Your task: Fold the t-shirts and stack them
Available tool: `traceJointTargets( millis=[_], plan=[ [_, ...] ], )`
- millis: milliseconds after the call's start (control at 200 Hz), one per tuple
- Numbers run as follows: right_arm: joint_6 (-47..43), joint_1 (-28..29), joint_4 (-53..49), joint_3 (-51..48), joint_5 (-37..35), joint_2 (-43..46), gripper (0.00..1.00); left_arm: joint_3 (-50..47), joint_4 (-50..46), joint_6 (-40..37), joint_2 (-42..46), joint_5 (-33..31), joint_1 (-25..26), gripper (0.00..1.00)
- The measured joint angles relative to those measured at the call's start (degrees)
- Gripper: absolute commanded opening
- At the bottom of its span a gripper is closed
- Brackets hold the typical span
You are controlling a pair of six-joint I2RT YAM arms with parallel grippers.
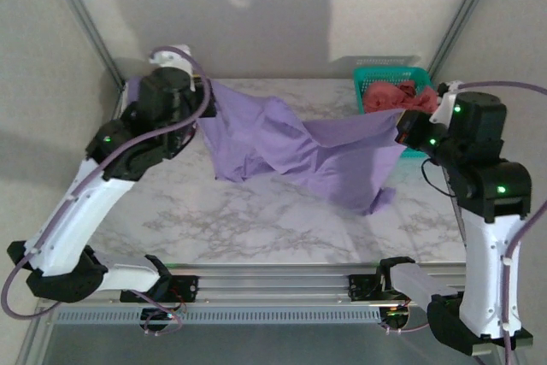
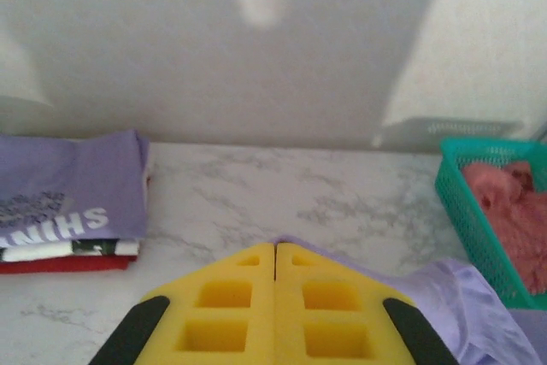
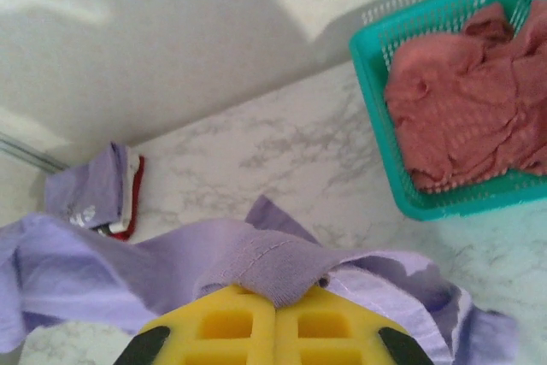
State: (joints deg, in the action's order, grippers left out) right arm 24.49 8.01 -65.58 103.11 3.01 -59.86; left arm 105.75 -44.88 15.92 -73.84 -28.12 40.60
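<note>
lavender t-shirt (image 1: pixel 291 147) lengthwise left-right

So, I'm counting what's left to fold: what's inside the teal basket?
A crumpled coral-pink t-shirt fills the teal basket. Whether more garments lie beneath it cannot be seen, because the pink fabric covers the basket's floor.

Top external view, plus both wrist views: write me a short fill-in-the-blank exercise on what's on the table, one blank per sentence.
1. The left pincer and right pincer are both ____ on the lavender t-shirt, stretched between them.
2. The coral-pink t-shirt lies crumpled in the teal mesh ____.
3. Topping the folded stack is a purple t-shirt with ____ lettering.
Missing words: shut; basket; white.
</note>
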Motion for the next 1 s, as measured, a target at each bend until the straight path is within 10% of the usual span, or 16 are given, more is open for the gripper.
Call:
traceJointTargets(
  millis=[1001],
  plan=[
    [-0.7, 0.0, -0.8, 15.0, 7.6, 8.5, 0.0, 11.8, 4.6, -4.1, 18.7, 5.1, -0.4, 0.0]
  ],
)
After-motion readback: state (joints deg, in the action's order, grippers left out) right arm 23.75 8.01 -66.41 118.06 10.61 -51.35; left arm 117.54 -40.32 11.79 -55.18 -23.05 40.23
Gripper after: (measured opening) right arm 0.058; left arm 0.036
